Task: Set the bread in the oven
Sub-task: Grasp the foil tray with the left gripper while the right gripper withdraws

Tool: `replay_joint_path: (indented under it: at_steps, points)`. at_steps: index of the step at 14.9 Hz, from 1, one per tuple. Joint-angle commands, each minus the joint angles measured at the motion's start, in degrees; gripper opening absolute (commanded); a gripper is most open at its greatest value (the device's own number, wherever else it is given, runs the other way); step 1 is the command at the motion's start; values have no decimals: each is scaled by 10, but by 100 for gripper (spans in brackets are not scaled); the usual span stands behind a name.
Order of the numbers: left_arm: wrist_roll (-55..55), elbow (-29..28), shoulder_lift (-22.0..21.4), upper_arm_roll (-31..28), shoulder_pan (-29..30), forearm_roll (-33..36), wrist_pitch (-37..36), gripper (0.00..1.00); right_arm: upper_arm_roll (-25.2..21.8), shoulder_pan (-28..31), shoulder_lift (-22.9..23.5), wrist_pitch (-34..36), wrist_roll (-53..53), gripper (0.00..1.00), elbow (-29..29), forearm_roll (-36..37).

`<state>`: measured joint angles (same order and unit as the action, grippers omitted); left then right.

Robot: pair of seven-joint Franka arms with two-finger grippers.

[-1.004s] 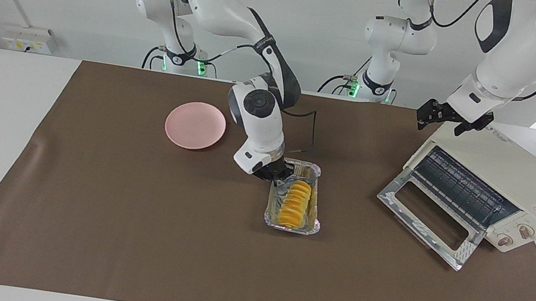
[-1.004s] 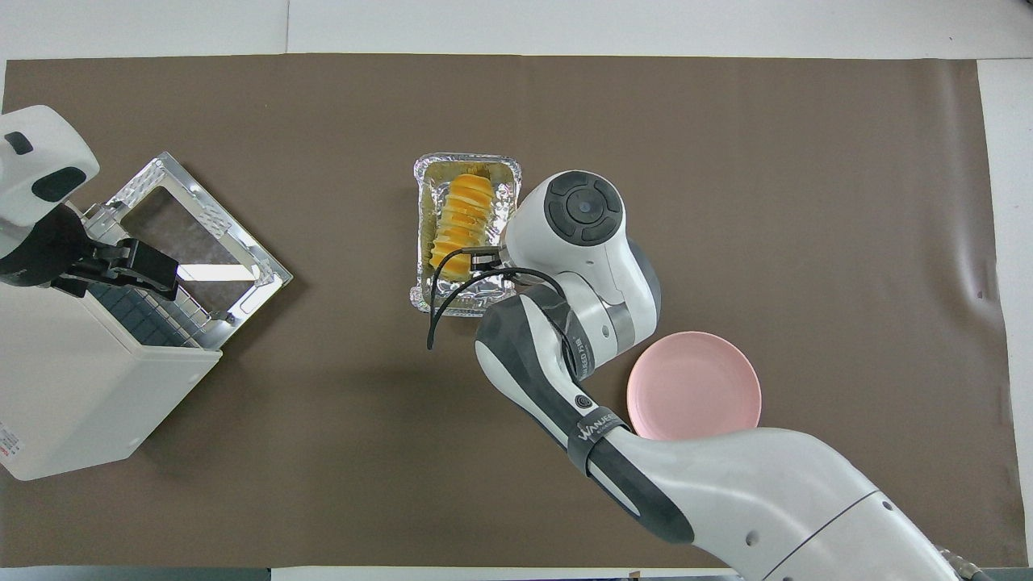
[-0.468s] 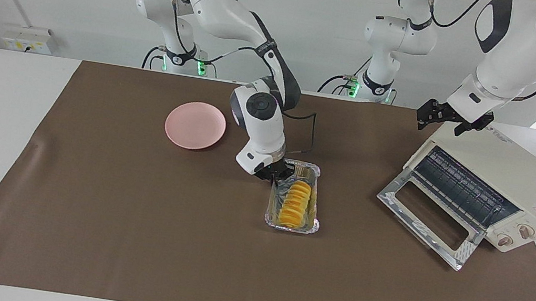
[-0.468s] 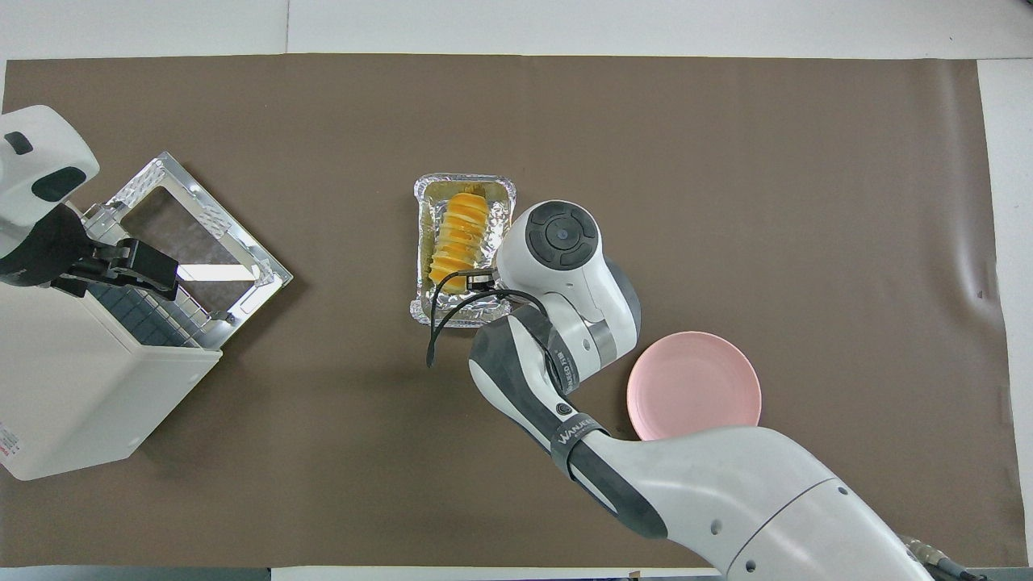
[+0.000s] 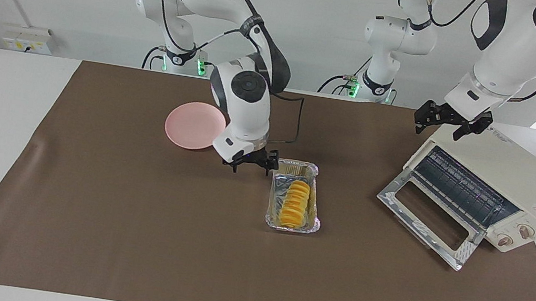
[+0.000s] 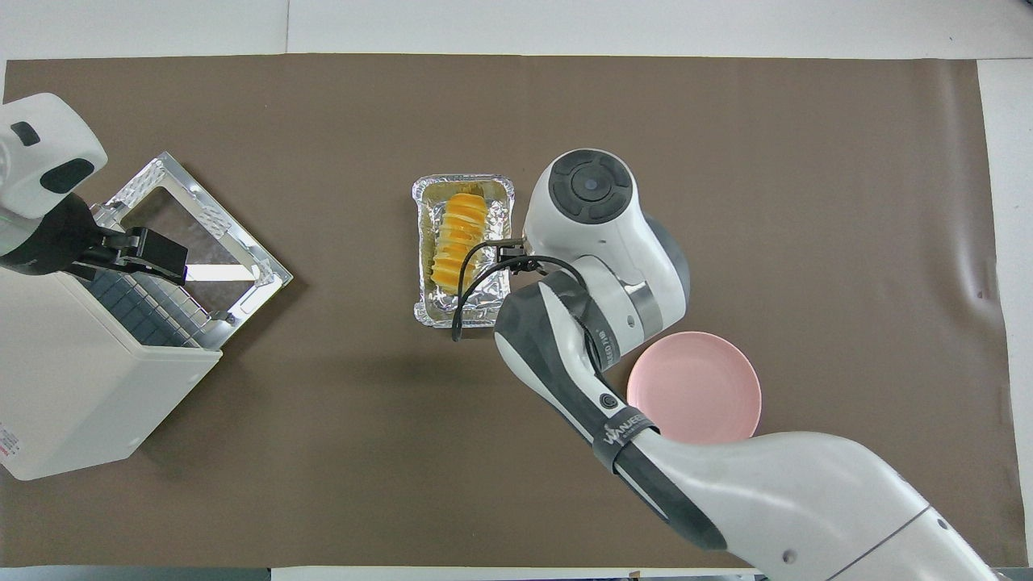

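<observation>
Since the earlier frames the right gripper has let go of the foil tray's rim and drawn off it toward the right arm's end of the table; the left gripper has shifted only slightly and the bread has moved slightly toward the robots with the tray.

Facing view: the right gripper hangs low over the brown mat, just beside the tray's robot-side corner and between the tray and the pink plate. Its fingers are spread apart and hold nothing. The bread lies lengthwise inside the foil tray, near the middle of the table. The oven stands at the left arm's end of the table. Its glass door is dropped fully open and the wire rack is exposed. The left gripper waits over the oven's top edge, fingers spread, clear of the casing and gripping nothing.

Overhead view: the right gripper shows only as dark tips and cable beside the tray, the arm's wrist covering the rest. The bread sits along the tray's length, untouched. The plate lies nearer to the robots than the tray, partly under the right arm. The left gripper hangs over the oven's open mouth, above the rack, with the door lying flat in front of it.
</observation>
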<state>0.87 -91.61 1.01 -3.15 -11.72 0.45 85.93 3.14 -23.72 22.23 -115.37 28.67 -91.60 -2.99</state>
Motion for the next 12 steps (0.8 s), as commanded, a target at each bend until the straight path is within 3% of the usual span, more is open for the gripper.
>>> replay_joint_path:
  at_steps: [1,3,5,9,10,12]
  points:
    - [0,-14,-16,2,-8,3,12,100,6,37,-56,28,-6,100,-18,8]
    - [59,-13,-9,4,-28,2,46,100,6,74,-84,68,-25,100,-18,8]
    - [74,19,32,3,-38,-53,45,100,6,112,-114,117,-97,100,-18,9]
    - [160,218,221,0,-117,-85,-5,100,6,174,-176,205,-168,100,-18,11]
    - [209,250,258,-3,-144,-90,-1,100,6,188,-188,218,-179,100,-18,11]
    - [276,260,287,-2,-184,-99,52,100,6,215,-207,246,-189,100,-20,11]
